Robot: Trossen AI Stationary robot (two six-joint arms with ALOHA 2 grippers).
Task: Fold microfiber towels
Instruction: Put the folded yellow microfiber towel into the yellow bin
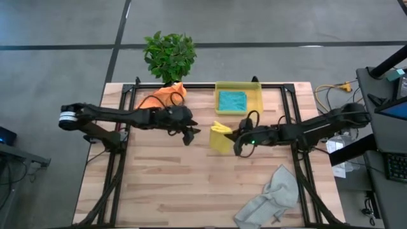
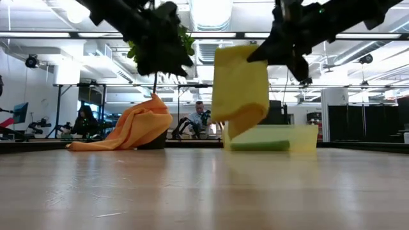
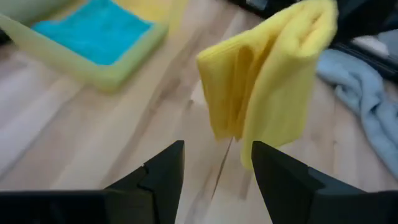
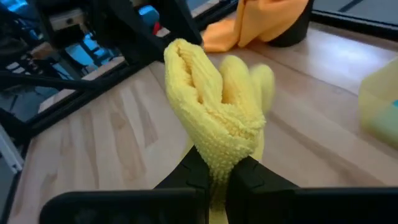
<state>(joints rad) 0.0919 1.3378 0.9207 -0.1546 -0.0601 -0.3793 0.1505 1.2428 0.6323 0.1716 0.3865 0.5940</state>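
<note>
Towel folding is my job right now, and the soft yellow folded towel (image 1: 220, 137) hangs in the air over the middle of the wooden worktop (image 1: 191, 191). My right gripper (image 1: 238, 141) has its two dark fingers pinched tight on the top edge of it. The cloth droops down in a few layers and does not touch the wood.

My left gripper (image 1: 189, 135) sits just beside the towel, on the side away from the right arm. Its fingers (image 3: 163, 168) are apart and hold nothing. In the left wrist view the towel hangs just past the gap between them.

I think the next step is to put this towel away in the see-through yellow plastic bin (image 1: 255, 100) at the far edge, where a flat teal towel (image 1: 232, 100) already lies. To do it well I should keep the right pinch firm, move slowly, and keep the layers hanging straight so they do not slip open. I should lower it flat on top of the teal one before I let go. The left gripper should stay clear so it does not bump the cloth.

Both arms reach in low from the sides and meet near the middle, with each wrist bent down a little.

A crumpled orange towel (image 1: 164, 97) sits at the far edge by the green leafy plant (image 1: 169, 55). A rumpled light grey towel (image 1: 270, 197) lies near the near right corner.
</note>
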